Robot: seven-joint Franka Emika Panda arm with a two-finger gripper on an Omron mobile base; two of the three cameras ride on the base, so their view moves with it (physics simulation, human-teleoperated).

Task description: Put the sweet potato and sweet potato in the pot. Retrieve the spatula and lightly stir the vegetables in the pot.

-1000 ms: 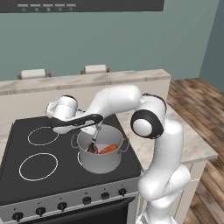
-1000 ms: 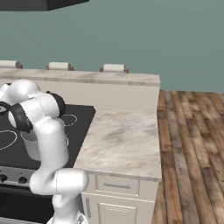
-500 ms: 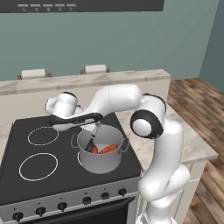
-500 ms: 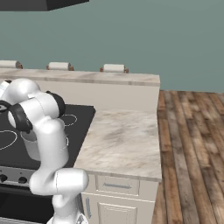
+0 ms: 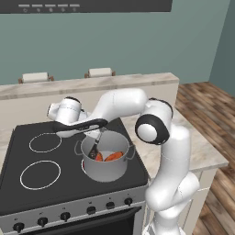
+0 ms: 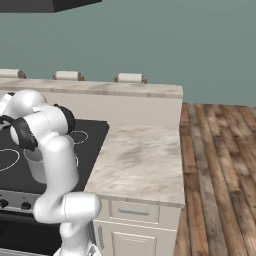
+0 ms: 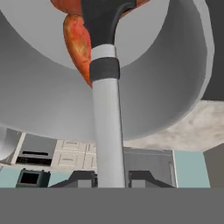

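Right now the white arm is reaching over the black stovetop, its hand hanging just above the grey metal round stockpot at the stove's right front. The two small dark fingers are pinching the slender spatula by its pale handle — its flat black head is dipping down inside the pot. Two oblong orange-red sweet potatoes are lying on the pot's bottom, one of them at the spatula's head; in the hand view one tuber is sitting right beside the black blade. A marbled counter is sitting beside the stove.
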